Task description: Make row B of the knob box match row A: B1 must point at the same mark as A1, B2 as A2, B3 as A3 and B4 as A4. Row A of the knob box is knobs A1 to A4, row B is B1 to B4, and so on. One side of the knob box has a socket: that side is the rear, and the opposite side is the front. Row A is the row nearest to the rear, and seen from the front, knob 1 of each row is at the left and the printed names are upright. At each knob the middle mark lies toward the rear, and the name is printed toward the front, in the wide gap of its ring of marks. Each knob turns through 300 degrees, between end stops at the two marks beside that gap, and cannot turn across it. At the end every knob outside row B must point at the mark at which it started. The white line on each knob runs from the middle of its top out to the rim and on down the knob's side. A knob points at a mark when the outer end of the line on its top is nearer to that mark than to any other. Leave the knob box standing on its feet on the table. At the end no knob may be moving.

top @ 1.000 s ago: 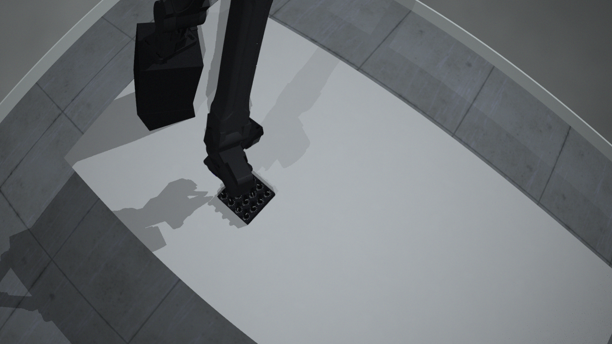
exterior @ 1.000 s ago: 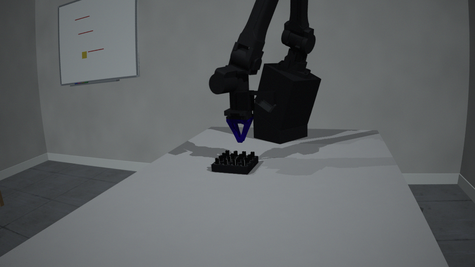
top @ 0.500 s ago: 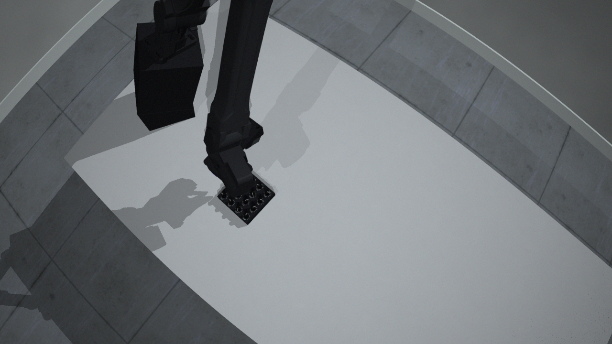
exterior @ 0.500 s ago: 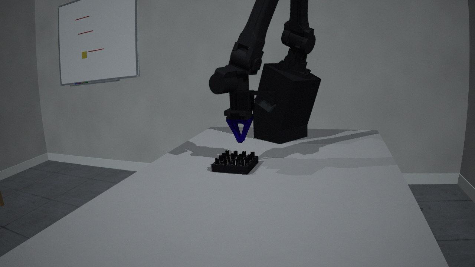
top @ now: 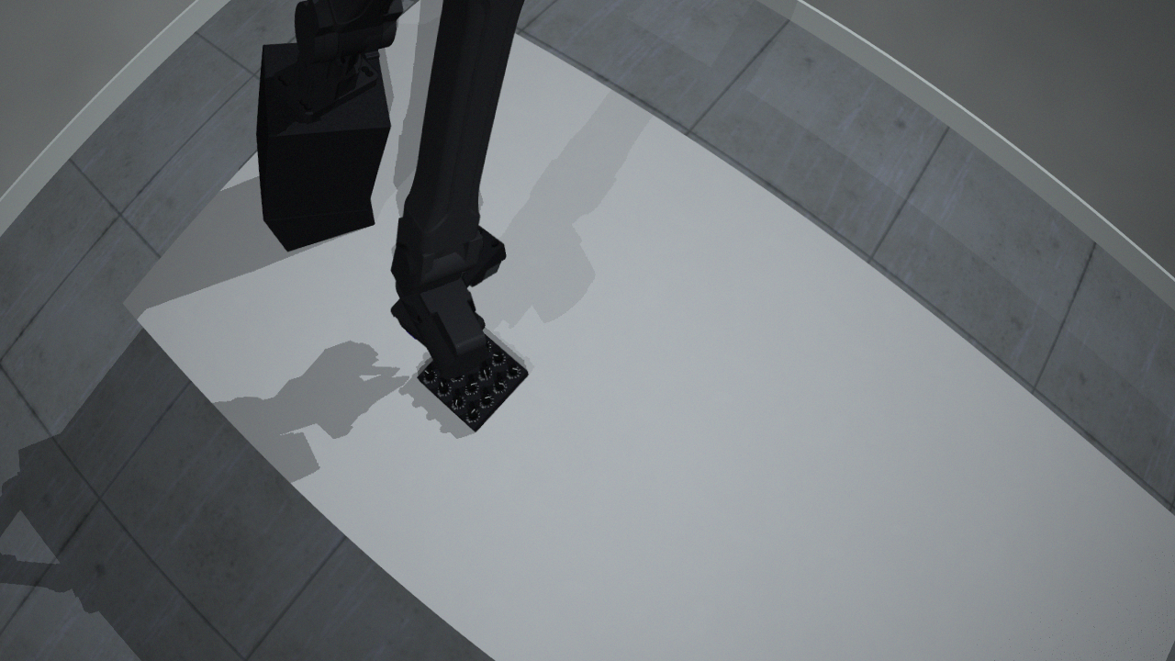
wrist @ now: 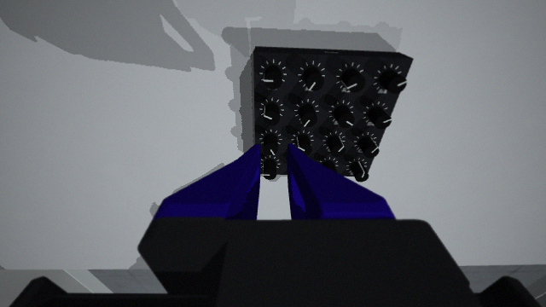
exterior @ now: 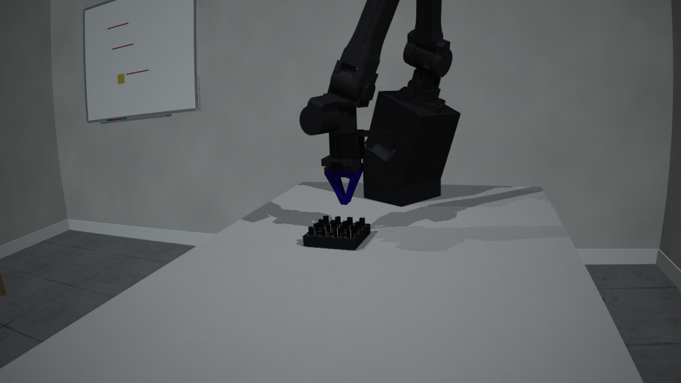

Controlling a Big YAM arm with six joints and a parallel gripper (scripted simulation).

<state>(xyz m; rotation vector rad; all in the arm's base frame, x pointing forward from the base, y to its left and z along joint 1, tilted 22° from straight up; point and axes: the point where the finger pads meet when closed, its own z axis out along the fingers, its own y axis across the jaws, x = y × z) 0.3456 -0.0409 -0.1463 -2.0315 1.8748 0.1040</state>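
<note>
The black knob box [top: 476, 424] [exterior: 329, 242] [wrist: 294, 51] stands flat on the table. In the wrist view row A is the top row, knob 1 at left. A1 [wrist: 273, 77] points left, A2 [wrist: 314, 79] lower left, A3 [wrist: 353, 80] lower left, A4 [wrist: 396, 83] right. B1 [wrist: 271, 113] points left and slightly up, B2 [wrist: 307, 115] lower left, B3 [wrist: 344, 115] lower right, B4 [wrist: 380, 117] right. My gripper [exterior: 344, 204] [wrist: 274, 153] is slightly open and empty, above the box. Its blue fingers hide part of rows C and D; the arm hides it in the top view.
The arm's black base block [top: 320, 176] [exterior: 404, 157] stands behind the box on the white table [top: 739, 410] [exterior: 323, 314]. The upper arm [top: 460, 106] [exterior: 368, 38] reaches over from the back. A whiteboard [exterior: 162, 47] hangs on the wall.
</note>
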